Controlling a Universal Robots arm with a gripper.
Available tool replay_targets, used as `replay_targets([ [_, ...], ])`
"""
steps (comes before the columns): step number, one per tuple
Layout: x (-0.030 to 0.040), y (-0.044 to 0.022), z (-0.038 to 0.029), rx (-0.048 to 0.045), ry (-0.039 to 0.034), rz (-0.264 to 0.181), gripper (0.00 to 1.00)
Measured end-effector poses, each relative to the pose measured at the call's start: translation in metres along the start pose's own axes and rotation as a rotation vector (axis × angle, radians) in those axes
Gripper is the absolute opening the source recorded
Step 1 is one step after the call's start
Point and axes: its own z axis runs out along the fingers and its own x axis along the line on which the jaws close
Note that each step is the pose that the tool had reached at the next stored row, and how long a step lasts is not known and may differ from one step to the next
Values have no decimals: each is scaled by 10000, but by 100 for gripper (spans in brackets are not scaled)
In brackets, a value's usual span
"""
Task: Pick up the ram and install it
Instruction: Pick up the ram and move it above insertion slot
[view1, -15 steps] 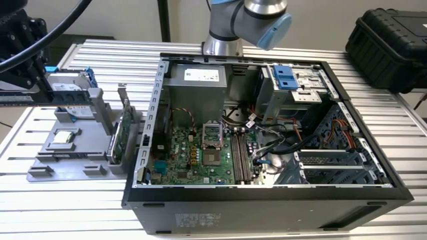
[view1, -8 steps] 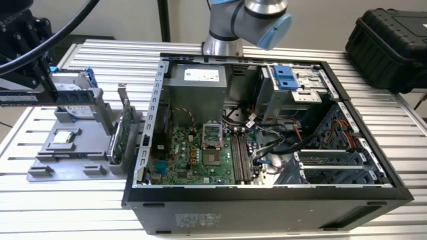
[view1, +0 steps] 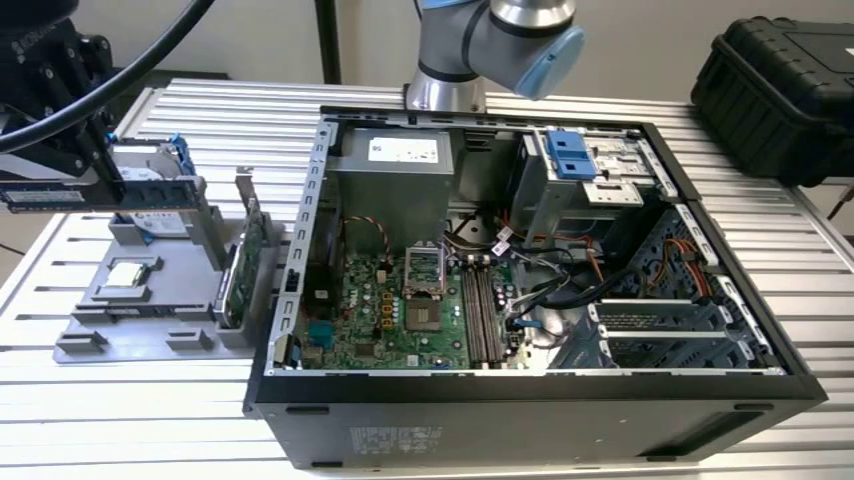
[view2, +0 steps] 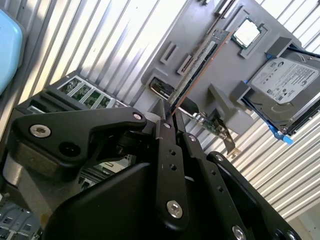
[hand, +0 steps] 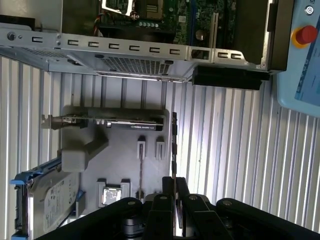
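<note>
The ram is a long thin bluish-green stick, held level in the air at the exterior view's left, above the grey parts holder. My gripper is shut on it from above. In both wrist views the ram shows edge-on, running out from between the black fingers. The open computer case lies to the exterior view's right, with its motherboard and dark memory slots facing up.
The grey holder carries a square silver processor, a hard drive in a blue frame and an upright expansion card. The arm's base stands behind the case. A black box sits at the back right. A pendant with a red button lies nearby.
</note>
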Motion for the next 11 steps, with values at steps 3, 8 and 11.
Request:
replay_targets([
  [3, -1, 23, -2, 0, 1, 0, 0],
  [8, -4, 63, -7, 0, 0, 0, 0],
  [11, -5, 87, -10, 1, 0, 0, 0],
])
